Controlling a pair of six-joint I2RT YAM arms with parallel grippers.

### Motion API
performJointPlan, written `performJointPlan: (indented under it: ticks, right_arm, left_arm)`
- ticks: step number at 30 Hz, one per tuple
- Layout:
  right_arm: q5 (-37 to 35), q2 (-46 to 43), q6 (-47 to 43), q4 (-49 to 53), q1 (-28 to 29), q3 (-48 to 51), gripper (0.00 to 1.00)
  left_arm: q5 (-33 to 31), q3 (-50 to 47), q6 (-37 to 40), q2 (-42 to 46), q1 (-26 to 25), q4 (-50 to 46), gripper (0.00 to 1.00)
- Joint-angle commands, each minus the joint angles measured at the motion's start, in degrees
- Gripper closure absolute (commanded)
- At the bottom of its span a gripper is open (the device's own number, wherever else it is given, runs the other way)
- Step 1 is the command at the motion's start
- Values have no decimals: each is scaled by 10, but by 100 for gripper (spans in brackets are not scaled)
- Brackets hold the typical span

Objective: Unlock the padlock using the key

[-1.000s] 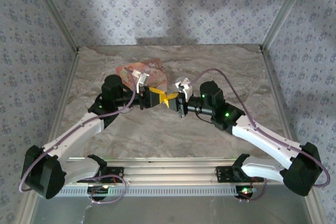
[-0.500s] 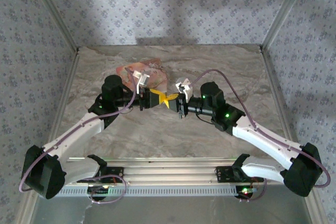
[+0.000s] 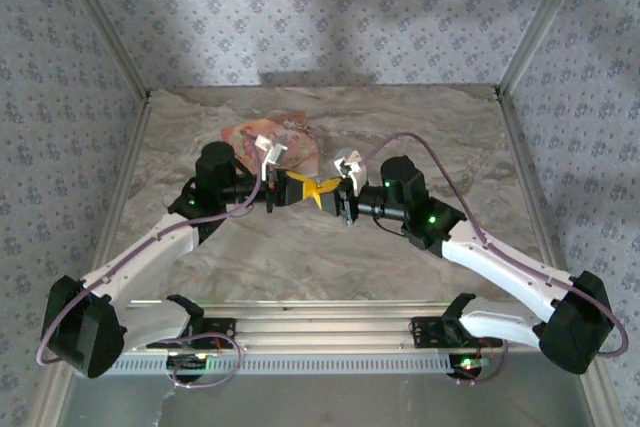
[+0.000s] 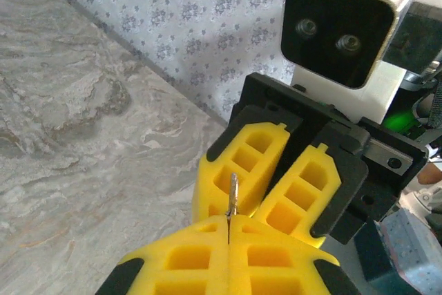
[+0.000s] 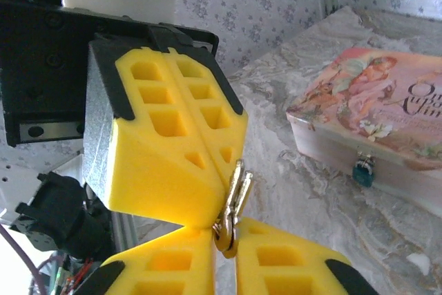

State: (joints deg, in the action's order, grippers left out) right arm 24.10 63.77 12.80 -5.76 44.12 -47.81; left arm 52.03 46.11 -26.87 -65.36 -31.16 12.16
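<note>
Overhead: both arms reach in to the middle of the marble table (image 3: 420, 247). The left gripper (image 3: 299, 188) and right gripper (image 3: 326, 191) meet tip to tip, just in front of a pink picture box (image 3: 285, 135). At this range the yellow pads read as one clump, and anything between them is too small to make out.

Left wrist view: detail of the grip. The left gripper's pads are pressed flat together with the key (image 4: 233, 202) pinched in the seam. It is a thin pale-gold blade seen edge-on, standing upright out of the pads. Facing it, the right gripper's pads stand slightly apart in a narrow V, the left-hand one behind the blade.

Right wrist view: the other side. The key shows its flat face here, with a small ring at its lower end sitting in the gap between the right gripper's pads. Whether those pads touch it, I cannot tell. Behind, well apart from the key, the padlock (image 5: 362, 170) hangs at the box's front clasp. It is tiny, with a blue body and a thin metal shackle.
</note>
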Motion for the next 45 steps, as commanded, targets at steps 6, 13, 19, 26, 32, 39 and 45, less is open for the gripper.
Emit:
performJointPlan:
  ticks: [6,13,19,26,32,39,45]
  right_arm:
    - [-18,-63,4,47,-29,-8,63]
    - [25,-86,42,110,-78,-42,56]
    - [146,-16,103,93,-106,-85,64]
    - [211,40,114,89,-98,-116,75]
    - [220,44,119,80,-96,-108,81]
    - [218,39,130,71,-95,-92,85]
    - [212,33,133,66,-95,-80,87]
  left_arm:
    - [-20,72,140,9,-5,-168,100]
    - [-4,89,164,-4,-2,-193,100]
    - [32,103,171,-18,-3,-204,100]
    - [59,114,181,-31,-3,-223,100]
    - [61,117,182,-39,-1,-222,100]
    - [56,115,174,-35,5,-212,100]
    - [56,112,166,-30,9,-203,100]
